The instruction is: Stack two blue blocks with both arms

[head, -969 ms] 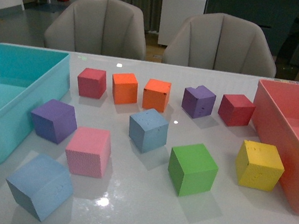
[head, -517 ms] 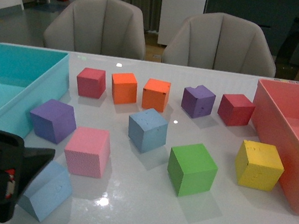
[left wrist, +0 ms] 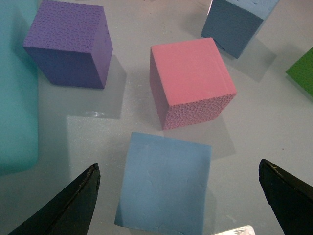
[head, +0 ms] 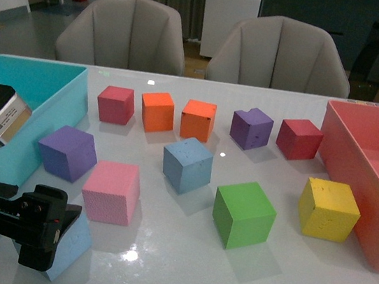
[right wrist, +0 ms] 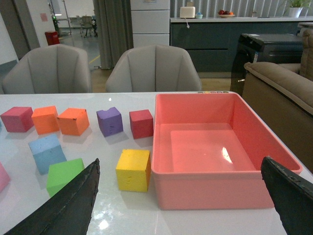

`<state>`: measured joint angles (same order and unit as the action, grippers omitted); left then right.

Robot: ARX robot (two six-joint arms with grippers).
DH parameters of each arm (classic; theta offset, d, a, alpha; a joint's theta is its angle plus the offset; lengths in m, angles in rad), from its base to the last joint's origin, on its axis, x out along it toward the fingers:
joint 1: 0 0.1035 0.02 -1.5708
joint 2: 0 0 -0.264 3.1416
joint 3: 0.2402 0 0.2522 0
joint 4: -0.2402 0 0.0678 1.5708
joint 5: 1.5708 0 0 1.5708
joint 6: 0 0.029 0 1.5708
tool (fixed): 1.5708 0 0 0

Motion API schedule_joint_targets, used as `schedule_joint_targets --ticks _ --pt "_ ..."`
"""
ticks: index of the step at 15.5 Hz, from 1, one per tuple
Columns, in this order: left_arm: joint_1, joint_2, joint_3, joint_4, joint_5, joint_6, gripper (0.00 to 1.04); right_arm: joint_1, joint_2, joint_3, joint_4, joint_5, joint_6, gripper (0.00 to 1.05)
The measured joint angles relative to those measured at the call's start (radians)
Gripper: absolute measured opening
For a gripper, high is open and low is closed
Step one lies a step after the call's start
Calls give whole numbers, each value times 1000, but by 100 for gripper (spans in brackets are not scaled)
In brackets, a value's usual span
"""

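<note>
We read this as an office lounge / break rm: glossy white table, two grey padded chairs at 12 o'clock, dark cabinet counter w/ fruit bowl behind, beige sofa at 2 o'clock.

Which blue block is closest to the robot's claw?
The blue block nearest the robot, by the pink cube: the left gripper hovers open over it. The other blue block sits mid-table.

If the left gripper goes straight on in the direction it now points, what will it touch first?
Most likely the near blue block: in the left wrist view it lies directly ahead of the left gripper, centred between its open jaws. The pink block sits beyond it. Depth is unclear.
</note>
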<state>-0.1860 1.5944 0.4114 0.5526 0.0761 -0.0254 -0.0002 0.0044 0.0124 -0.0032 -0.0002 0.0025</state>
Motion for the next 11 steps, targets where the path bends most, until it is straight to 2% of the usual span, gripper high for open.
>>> schedule_joint_targets --ticks 5,11 --pt "40 80 13 40 29 8 98 0 0 0 0 0 0 98" --pt "41 168 15 102 20 34 98 0 0 0 0 0 0 98"
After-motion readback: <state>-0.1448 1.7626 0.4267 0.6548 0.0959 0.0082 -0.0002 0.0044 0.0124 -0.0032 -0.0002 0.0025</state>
